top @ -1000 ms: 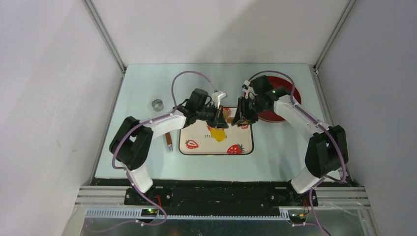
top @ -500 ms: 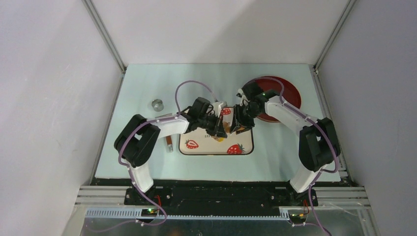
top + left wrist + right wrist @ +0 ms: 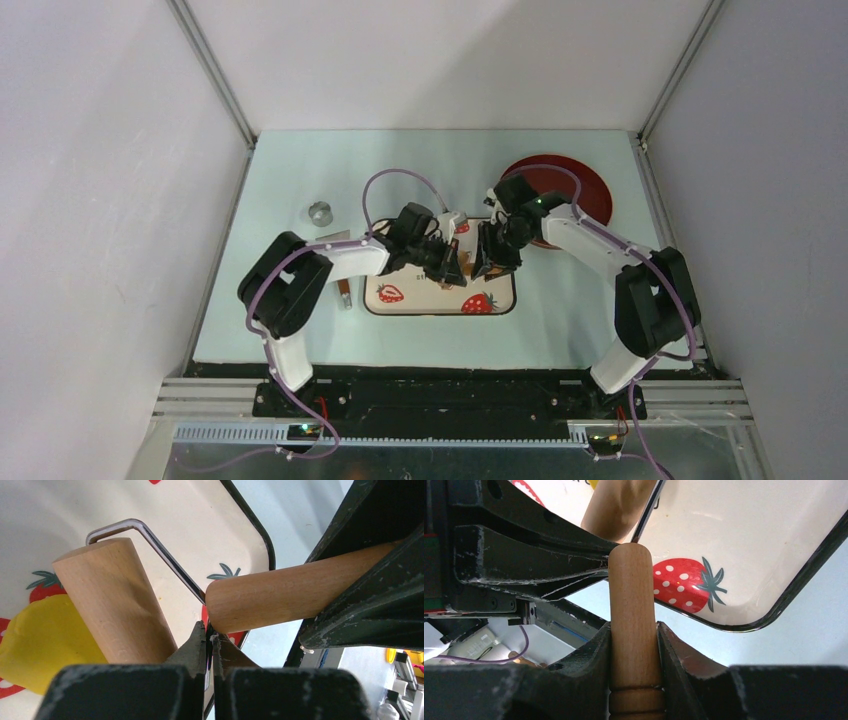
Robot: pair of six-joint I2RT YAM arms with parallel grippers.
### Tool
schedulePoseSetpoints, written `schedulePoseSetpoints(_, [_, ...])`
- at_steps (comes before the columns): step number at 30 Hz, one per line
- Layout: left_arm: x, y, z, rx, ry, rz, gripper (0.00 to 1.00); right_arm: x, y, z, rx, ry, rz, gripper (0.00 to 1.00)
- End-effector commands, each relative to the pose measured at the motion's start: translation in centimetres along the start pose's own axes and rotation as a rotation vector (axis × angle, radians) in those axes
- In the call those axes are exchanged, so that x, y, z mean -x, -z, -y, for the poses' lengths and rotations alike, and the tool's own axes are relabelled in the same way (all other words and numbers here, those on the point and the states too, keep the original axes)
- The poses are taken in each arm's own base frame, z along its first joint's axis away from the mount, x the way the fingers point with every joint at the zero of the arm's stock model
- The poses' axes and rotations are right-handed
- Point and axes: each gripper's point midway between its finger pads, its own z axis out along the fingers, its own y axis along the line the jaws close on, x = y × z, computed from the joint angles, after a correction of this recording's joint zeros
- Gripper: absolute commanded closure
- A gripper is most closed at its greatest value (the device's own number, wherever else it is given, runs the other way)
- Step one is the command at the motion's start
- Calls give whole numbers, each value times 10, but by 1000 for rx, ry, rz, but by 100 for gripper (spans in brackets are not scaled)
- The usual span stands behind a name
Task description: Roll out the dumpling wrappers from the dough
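My right gripper [image 3: 634,630] clamps the roller handle [image 3: 631,595]. My left gripper [image 3: 209,630] is closed at the metal bracket [image 3: 165,555], though I cannot tell whether it pinches it. The roller drum [image 3: 115,605] rests on the yellow dough [image 3: 40,645] on the strawberry tray [image 3: 200,520], so I judge flattening has barely begun, and no dumpling wrappers show yet.

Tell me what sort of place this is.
Probably a lab robot cell staged for play cooking: bare white walls on aluminium framing, a strawberry-print tray, and yellow dough with a wooden roller.
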Motion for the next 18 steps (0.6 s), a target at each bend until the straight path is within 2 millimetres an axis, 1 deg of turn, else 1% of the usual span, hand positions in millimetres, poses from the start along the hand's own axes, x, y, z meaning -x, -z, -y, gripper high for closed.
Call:
schedulePoseSetpoints(1, [17, -6, 4, -14, -4, 70, 100, -45, -19, 53, -290, -30, -128, 100])
schedulePoseSetpoints(2, [15, -5, 3, -11, -2, 68, 100, -47, -19, 54, -298, -27, -130, 100])
schedulePoseSetpoints(4, [18, -3, 5, -9, -11, 79, 100, -46, -16, 52, -300, -21, -115, 100])
schedulePoseSetpoints(6, [26, 1, 10, -12, -29, 100, 100, -41, -11, 45, -263, -19, -89, 100])
schedulePoseSetpoints(7, [30, 3, 12, -11, -36, 111, 100, -37, -9, 37, -230, -14, -75, 100])
schedulePoseSetpoints(8, [40, 8, 17, -13, -56, 137, 100, -31, -3, 30, -205, -5, -47, 100])
schedulePoseSetpoints(9, [46, 10, 20, -14, -65, 150, 100, -27, 1, 25, -184, 4, -34, 100])
schedulePoseSetpoints(10, [57, 17, 26, -17, -83, 179, 100, -19, 9, 15, -158, 20, 2, 100])
schedulePoseSetpoints(11, [63, 20, 29, -17, -92, 194, 100, -16, 14, 9, -139, 30, 14, 100])
schedulePoseSetpoints(12, [75, 27, 36, -16, -110, 226, 100, -9, 23, 0, -117, 44, 49, 100])
schedulePoseSetpoints(13, [84, 34, 43, -20, -130, 252, 100, -6, 28, -5, -100, 49, 62, 100])
schedulePoseSetpoints(14, [89, 38, 45, -12, -136, 267, 100, 0, 37, -12, -79, 61, 95, 100])
schedulePoseSetpoints(15, [97, 45, 50, -13, -154, 290, 100, 4, 43, -18, -63, 66, 115, 100])
schedulePoseSetpoints(18, [107, 59, 51, 12, -166, 327, 100, 11, 57, -29, -22, 69, 159, 100])
